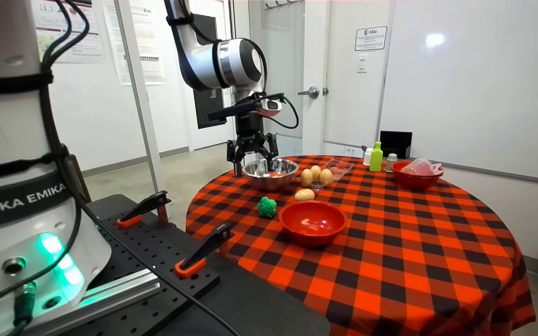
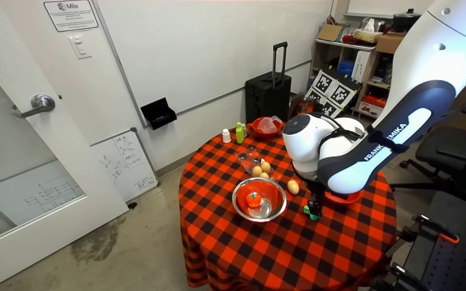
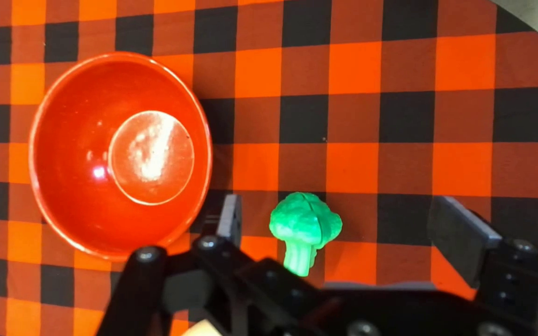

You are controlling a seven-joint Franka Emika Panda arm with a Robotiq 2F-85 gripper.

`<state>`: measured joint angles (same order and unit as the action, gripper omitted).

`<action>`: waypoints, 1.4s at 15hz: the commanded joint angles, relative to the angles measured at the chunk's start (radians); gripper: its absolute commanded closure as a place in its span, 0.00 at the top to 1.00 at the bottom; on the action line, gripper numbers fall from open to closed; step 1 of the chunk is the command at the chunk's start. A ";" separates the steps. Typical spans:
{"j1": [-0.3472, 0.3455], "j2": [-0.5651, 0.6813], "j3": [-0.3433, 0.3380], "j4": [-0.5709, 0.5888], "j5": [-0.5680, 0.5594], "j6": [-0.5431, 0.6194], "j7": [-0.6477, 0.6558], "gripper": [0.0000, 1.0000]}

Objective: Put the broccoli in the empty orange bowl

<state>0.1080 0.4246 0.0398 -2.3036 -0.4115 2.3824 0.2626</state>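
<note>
I hold my gripper (image 3: 345, 224) spread wide and unladen, probably to straddle the broccoli (image 3: 304, 221) lying below its gap, off-centre toward the empty orange bowl (image 3: 73, 154), which sits on that side for what should be a short carry.

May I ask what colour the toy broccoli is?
The toy broccoli is bright green, clearest in the wrist view.

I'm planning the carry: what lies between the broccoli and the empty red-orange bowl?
The wrist view shows bare checkered tablecloth between the broccoli and bowl, with one finger of the open hand partly covering it.
</note>
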 commanded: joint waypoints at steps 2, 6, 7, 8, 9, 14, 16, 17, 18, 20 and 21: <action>0.036 0.009 -0.045 -0.009 -0.012 0.021 -0.004 1.00; 0.028 0.033 -0.043 -0.002 -0.004 0.064 -0.046 1.00; 0.018 0.043 -0.038 -0.003 0.008 0.099 -0.070 1.00; 0.011 0.055 -0.036 -0.002 0.015 0.130 -0.091 1.00; 0.005 0.067 -0.035 -0.003 0.023 0.161 -0.109 1.00; -0.008 0.134 -0.041 0.013 0.059 0.221 -0.168 1.00; -0.012 0.162 -0.044 0.024 0.074 0.232 -0.193 1.00; -0.013 0.175 -0.045 0.031 0.077 0.236 -0.206 1.00; -0.010 0.191 -0.049 0.040 0.077 0.241 -0.213 1.00; 0.000 0.216 -0.061 0.059 0.068 0.240 -0.222 1.00; 0.003 0.226 -0.065 0.068 0.066 0.240 -0.226 1.00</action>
<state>0.0962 0.6029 -0.0058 -2.2775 -0.3545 2.6046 0.0753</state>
